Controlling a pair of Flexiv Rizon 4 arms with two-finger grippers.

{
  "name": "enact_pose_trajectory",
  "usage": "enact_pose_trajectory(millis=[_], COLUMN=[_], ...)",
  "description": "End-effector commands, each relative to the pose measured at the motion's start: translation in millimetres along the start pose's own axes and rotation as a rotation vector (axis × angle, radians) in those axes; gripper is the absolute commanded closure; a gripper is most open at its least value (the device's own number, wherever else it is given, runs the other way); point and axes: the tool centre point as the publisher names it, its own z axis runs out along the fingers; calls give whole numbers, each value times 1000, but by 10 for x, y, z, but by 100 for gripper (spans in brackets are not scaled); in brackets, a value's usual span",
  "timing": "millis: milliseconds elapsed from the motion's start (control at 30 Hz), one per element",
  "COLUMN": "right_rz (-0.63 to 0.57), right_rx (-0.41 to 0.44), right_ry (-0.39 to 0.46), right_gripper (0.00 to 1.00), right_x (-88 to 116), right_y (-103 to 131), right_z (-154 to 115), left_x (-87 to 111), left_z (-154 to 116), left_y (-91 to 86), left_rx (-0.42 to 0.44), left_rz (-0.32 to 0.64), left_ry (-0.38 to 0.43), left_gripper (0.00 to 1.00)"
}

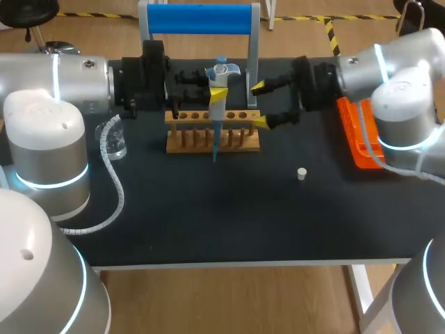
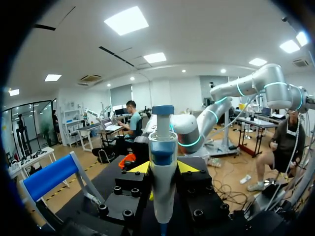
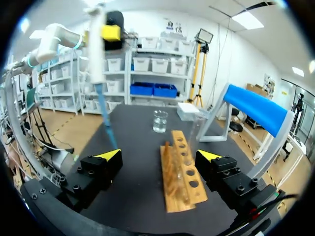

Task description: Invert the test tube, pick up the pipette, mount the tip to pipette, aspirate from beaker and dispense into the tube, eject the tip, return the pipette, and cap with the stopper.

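Black table point(image 1: 208, 223) carries the work. Nearest lies the stopper point(image 1: 302, 174), loose, so capping is outstanding. Beyond it stands the wooden rack point(image 1: 188, 139). The pipette point(image 1: 217, 115), blue tip fitted, hangs at the rack's front, clamped in the left gripper point(image 1: 217, 94). The right gripper point(image 1: 260, 105) stands wide at the rack's end, holding nothing. The beaker point(image 1: 115, 141) sits well apart by the left arm. Judgement: pick-up and tip mounting are done. Whether liquid was drawn cannot be told. Dispensing, ejection and return are still to do.
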Motion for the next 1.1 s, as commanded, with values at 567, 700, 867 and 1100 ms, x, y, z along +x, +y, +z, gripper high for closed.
enact_pose_trajectory(millis=[567,700,867,1100], right_rz=[73,66,43,17], right_rx=[-208,-234,-260,-307], right_ry=[-72,-57,-15,16], right_gripper=[0,0,0,0], right_x=[888,982,1045,1031], right_y=[529,634,775,913], right_z=[-767,-665,-473,-209], left_x=[6,6,6,6], left_z=[-4,-4,-4,-4], left_y=[-4,-4,-4,-4], left_rx=[1,1,1,1], left_rz=[0,0,0,0], left_ry=[-2,-2,-2,-2], left_gripper=[100,100,100,100])
